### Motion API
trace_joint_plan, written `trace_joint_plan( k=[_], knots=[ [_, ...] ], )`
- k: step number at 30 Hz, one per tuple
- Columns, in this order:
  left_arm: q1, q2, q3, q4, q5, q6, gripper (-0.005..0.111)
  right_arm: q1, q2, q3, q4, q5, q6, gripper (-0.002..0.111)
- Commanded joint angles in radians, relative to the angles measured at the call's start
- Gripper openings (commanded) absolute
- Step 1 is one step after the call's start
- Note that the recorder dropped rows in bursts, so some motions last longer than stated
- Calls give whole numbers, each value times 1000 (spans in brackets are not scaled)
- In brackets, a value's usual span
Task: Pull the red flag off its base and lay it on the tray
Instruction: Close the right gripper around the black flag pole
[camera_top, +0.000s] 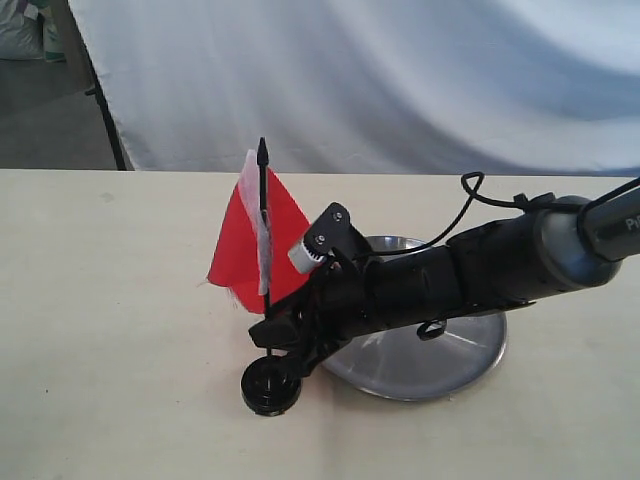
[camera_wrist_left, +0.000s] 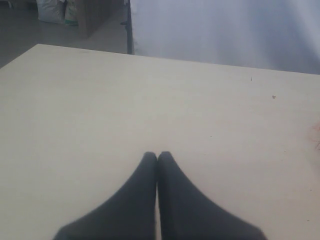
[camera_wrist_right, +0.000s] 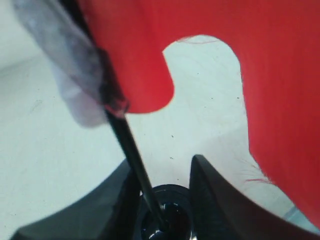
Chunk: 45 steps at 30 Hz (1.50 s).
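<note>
The red flag (camera_top: 240, 250) stands upright with its thin black pole (camera_top: 265, 210) plugged into the small round black base (camera_top: 270, 385) on the table. My right gripper (camera_top: 280, 345) reaches in from the right, low down just above the base. Seen from the right wrist, the gripper (camera_wrist_right: 162, 167) is open astride the pole (camera_wrist_right: 132, 150), which rests against one finger with a gap to the other; the base (camera_wrist_right: 167, 212) lies below and the red cloth (camera_wrist_right: 260, 60) hangs beyond. The shiny steel tray (camera_top: 440, 360) lies behind the right arm. My left gripper (camera_wrist_left: 157, 155) is shut and empty over bare table.
A white cloth backdrop (camera_top: 400, 80) hangs behind the table's far edge. The pale tabletop (camera_top: 110, 330) stretches left of the flag. The right arm (camera_top: 480, 265) and its cable cross above the tray.
</note>
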Motion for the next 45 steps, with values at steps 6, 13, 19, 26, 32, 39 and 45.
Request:
trace_joint_plan(
  k=[6, 13, 19, 26, 32, 39, 45],
  knots=[
    [1, -1, 1, 7, 0, -5, 0, 31, 3, -5, 9, -3, -4, 2],
    [1, -1, 1, 7, 0, -5, 0, 37, 3, -5, 9, -3, 7, 0],
    [1, -1, 1, 7, 0, -5, 0, 37, 3, -5, 9, 47, 7, 0],
    [1, -1, 1, 7, 0, -5, 0, 37, 3, -5, -102, 44, 87, 0],
    [1, -1, 1, 7, 0, -5, 0, 37, 3, -5, -111, 44, 78, 0],
    [1, -1, 1, 7, 0, -5, 0, 50, 3, -5, -165, 90, 67, 0],
    [1, -1, 1, 7, 0, -5, 0, 54, 3, -5, -171, 88, 67, 0]
  ],
)
